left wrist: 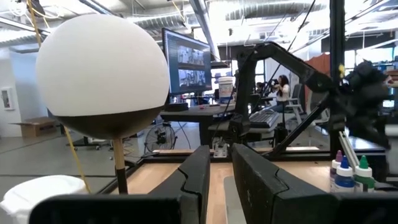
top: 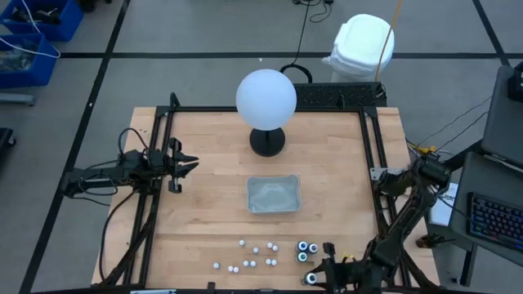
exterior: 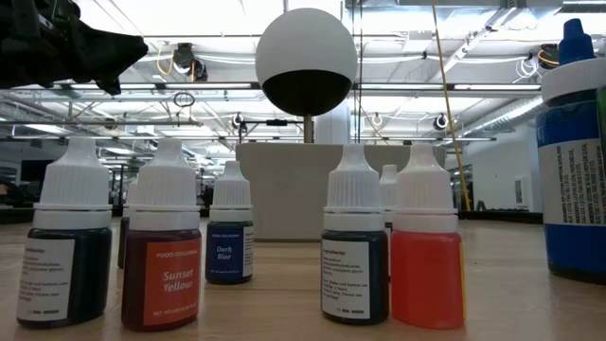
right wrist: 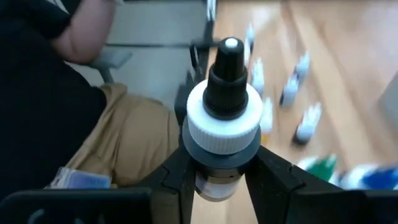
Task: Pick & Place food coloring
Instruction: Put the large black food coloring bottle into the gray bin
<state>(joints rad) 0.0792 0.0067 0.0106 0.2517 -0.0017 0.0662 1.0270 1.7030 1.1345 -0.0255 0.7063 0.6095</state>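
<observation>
Right tool (right wrist: 219, 180) clamped on a dark round bottle (right wrist: 222, 118) at the bench (top: 212, 220) front edge, left tool (top: 186, 164) narrowly apart, idle.

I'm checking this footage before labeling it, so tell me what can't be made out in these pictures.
- Held bottle: right wrist view shows its cap; the right pincer hides its label.
- Same pincer, high view: cut by the bottom edge.
- Tray contents: too faint from above.
- Big blue bottle, low view: cut by the right edge.
- Back-row bottles, low view: hidden behind front ones.
</observation>
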